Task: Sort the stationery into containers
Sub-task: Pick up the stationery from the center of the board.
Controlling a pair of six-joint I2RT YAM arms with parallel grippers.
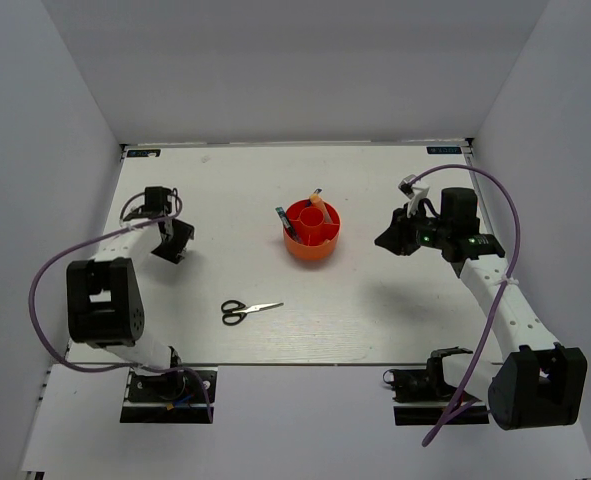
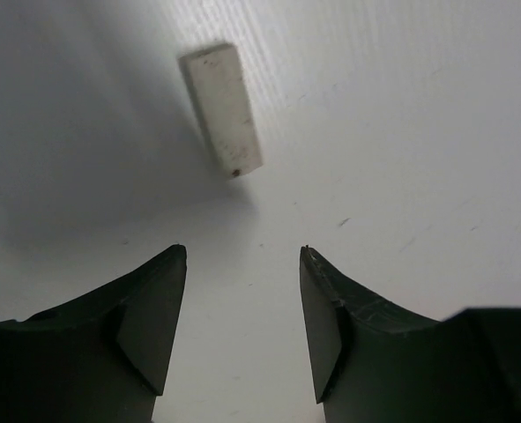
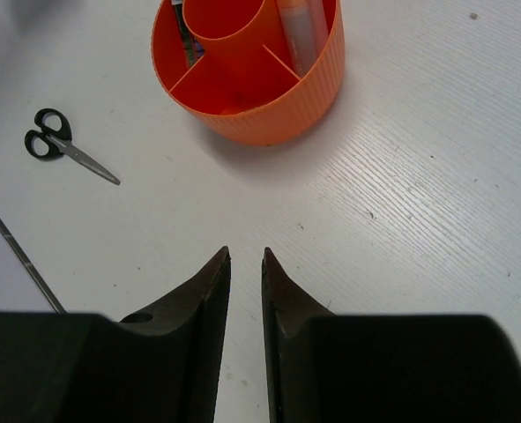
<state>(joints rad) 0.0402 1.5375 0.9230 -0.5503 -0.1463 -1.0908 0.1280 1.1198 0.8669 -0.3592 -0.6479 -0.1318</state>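
The left end effector [image 2: 242, 256] has its fingers apart and empty. The eraser [image 2: 223, 107] lies on the desk [image 2: 419, 132] just ahead, slightly left, with its long axis pointing nearly away. This arm is nearer. Scissors [image 1: 245, 310] lie mid-desk, near the cup [image 1: 310, 252]. The right end effector [image 3: 246, 256] shows a thin gap and is empty.

Part-open left tool [image 2: 242, 248], barely ajar right tool [image 3: 245, 250] (a thin slit)

A white tabletop [image 1: 375, 320] with plain grey walls [image 1: 275, 70] on three sides. The light is soft and even.
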